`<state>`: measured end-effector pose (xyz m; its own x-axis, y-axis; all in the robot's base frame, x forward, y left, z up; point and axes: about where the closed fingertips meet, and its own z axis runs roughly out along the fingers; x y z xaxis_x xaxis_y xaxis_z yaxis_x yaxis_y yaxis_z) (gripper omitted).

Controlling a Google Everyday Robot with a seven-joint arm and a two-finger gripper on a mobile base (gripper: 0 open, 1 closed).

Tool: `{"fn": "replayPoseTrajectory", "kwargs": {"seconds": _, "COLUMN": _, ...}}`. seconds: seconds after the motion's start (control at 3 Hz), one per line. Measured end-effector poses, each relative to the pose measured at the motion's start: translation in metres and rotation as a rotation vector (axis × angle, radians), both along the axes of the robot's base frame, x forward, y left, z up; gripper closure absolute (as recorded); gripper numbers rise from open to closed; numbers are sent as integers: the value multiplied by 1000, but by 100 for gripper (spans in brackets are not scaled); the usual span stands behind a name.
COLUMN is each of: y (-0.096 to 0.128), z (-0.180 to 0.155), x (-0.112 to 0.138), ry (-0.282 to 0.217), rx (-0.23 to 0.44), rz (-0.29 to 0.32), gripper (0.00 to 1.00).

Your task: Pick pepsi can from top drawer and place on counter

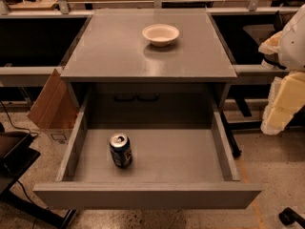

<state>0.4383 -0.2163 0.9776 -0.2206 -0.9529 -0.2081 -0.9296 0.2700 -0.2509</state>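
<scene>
— Where is the target now?

— I see the small dark blue pepsi can (120,150) with the silver top. It stands upright on the floor of the wide, shallow grey top drawer (181,156), left of the middle and near the front panel. The drawer is open wide, so the can is free to reach from above.

— And your gripper?

— The cream-coloured gripper (281,101) hangs at the right edge of my view, beside the cabinet and well apart from the can. It is wide open. It carries no can.

— What comes next, in your opinion?

— I judge that the pick is not yet begun. I must bring the gripper over the drawer and down onto the can. The flat, smooth grey counter (109,46) has a round white bowl (161,34) toward the back, so I would put the can on the bare front part, away from it.
</scene>
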Motion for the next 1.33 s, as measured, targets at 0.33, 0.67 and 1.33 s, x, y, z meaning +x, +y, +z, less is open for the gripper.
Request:
{"fn": "replayPoseTrajectory", "kwargs": {"seconds": 0.33, "y": 1, "z": -2, "x": 1, "ry": -1, "rx": 7, "rz": 3, "gripper": 0}}
{"fn": "replayPoseTrajectory", "kwargs": {"seconds": 0.67, "y": 7, "z": -25, "x": 12, "ry": -16, "rx": 93, "rz": 37, "gripper": 0}}
{"fn": "replayPoseTrajectory", "kwargs": {"seconds": 1.33, "y": 76, "z": -132, "x": 60, "ry": -43, "rx": 487, "rz": 163, "gripper": 0}}
